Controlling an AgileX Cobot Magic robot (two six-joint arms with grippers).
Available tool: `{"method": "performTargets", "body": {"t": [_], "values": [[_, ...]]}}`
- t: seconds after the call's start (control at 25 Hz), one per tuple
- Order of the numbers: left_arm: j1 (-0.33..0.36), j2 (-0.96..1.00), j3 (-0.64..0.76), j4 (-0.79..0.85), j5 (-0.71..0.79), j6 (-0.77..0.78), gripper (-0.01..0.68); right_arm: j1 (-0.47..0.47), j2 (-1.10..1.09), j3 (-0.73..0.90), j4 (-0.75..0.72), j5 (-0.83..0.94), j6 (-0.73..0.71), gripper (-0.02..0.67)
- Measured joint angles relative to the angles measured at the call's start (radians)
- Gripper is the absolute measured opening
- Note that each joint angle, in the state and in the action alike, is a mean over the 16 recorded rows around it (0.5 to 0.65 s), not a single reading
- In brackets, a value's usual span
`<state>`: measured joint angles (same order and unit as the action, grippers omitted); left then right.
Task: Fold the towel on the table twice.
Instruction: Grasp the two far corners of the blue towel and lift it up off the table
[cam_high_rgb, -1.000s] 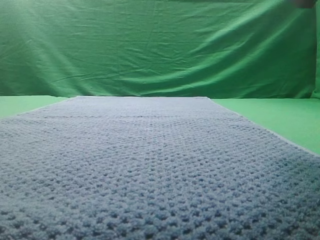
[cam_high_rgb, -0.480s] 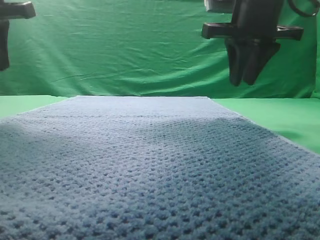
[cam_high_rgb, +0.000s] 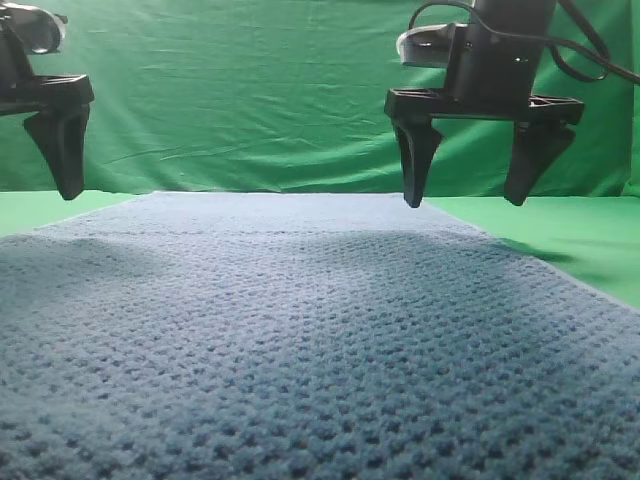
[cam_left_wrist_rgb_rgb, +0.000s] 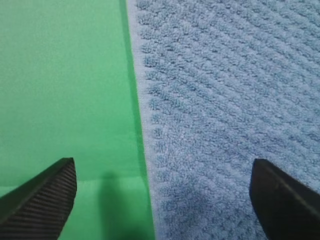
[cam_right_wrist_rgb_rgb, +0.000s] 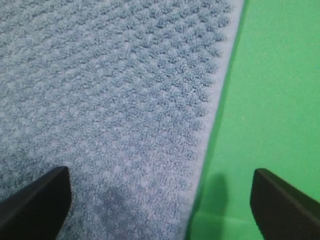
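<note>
Right gripper (cam_high_rgb: 470, 195): jaws spread wide, nothing between them. Fingertips point down, hanging just above the far right part of the towel (cam_high_rgb: 300, 330), clear of the cloth. From the right wrist view the two dark fingers (cam_right_wrist_rgb_rgb: 35, 200) straddle the towel's pale right edge, one over the weave, the other over the bare table (cam_right_wrist_rgb_rgb: 280, 90).

Left gripper (cam_left_wrist_rgb_rgb: 160, 200): jaws also wide apart, empty. In the left wrist view one finger sits over the table, the other over the towel, with the pale left edge running between. In the high view only one left finger (cam_high_rgb: 60, 140) shows, at the frame's left margin, above the towel's left edge.

Towel lies flat, spread open, unfolded, on the table. Wrinkled backdrop (cam_high_rgb: 250, 90) behind.
</note>
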<state>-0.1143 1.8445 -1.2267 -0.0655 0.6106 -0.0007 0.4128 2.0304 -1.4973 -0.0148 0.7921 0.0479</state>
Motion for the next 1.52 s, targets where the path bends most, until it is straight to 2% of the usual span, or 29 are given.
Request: {"method": "performTargets", "body": {"t": [0.12,0.48,0.6,0.72,0.88,1.12,1.28,1.4,1.52], "values": [[0.000,0.023,-0.001,-0.006,-0.016,0.000,0.641,0.000,0.018,-0.001,0.003,-0.009,0.006,0.647],[-0.001,0.080,-0.011,-0.007,-0.057,-0.001,0.644,0.000,0.060,-0.008,0.006,-0.028,0.015,0.643],[-0.001,0.093,-0.017,-0.007,-0.062,0.000,0.639,0.000,0.067,-0.010,0.006,-0.032,0.016,0.623],[-0.001,0.103,-0.025,-0.011,-0.055,0.001,0.605,0.000,0.070,-0.012,0.007,-0.033,0.018,0.578],[-0.002,0.116,-0.037,-0.023,-0.035,0.003,0.495,0.000,0.071,-0.014,0.010,-0.031,0.022,0.462],[-0.001,0.132,-0.054,-0.058,0.002,0.017,0.260,0.001,0.072,-0.015,0.017,-0.027,0.028,0.229],[0.000,0.146,-0.082,-0.084,0.047,0.027,0.111,0.001,0.071,-0.016,0.016,-0.022,0.034,0.099],[0.000,0.160,-0.121,-0.101,0.096,0.034,0.037,0.001,0.065,-0.019,0.005,-0.017,0.043,0.035],[0.000,0.171,-0.178,-0.114,0.157,0.040,0.006,0.001,0.051,-0.029,-0.016,-0.009,0.053,0.006]]}}
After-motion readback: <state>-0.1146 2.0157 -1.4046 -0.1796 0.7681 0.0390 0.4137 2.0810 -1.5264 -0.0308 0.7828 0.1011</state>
